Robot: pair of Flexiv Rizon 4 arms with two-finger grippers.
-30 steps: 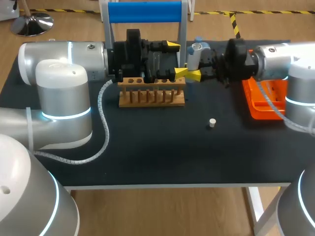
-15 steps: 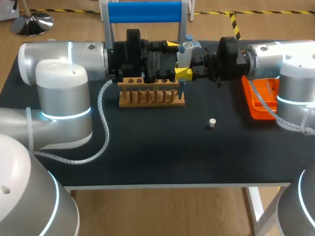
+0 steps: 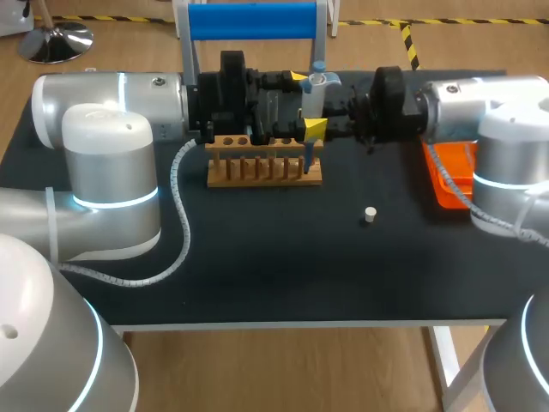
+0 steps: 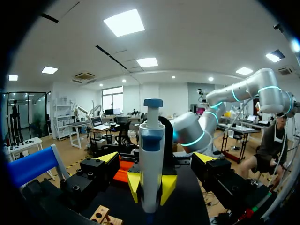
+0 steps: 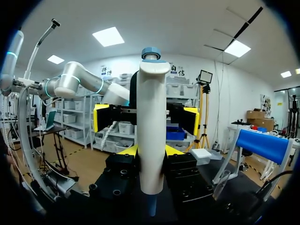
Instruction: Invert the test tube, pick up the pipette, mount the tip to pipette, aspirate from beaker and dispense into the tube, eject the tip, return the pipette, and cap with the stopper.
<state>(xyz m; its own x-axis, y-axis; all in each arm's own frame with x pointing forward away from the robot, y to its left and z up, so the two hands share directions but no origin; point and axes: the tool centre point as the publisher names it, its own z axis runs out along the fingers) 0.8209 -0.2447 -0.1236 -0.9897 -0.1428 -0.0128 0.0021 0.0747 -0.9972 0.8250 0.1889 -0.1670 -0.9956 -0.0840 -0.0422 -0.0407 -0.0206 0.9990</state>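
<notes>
The pipette (image 3: 314, 94) stands over the rack's (image 3: 264, 163) right end; the stopper (image 3: 370, 214) lies before it, rightward; the tray (image 3: 450, 176) farther right.

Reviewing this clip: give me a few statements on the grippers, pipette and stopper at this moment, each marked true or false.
1. The right gripper is shut on the pipette. True.
2. The left gripper clamps the pipette. False: its fingers stand open on either side of the pipette, not touching it.
3. The white stopper lies on the table, apart from the wooden rack. True.
4. The pipette lies flat on the table. False: it is held upright in the right gripper, by the right end of the wooden rack.
</notes>
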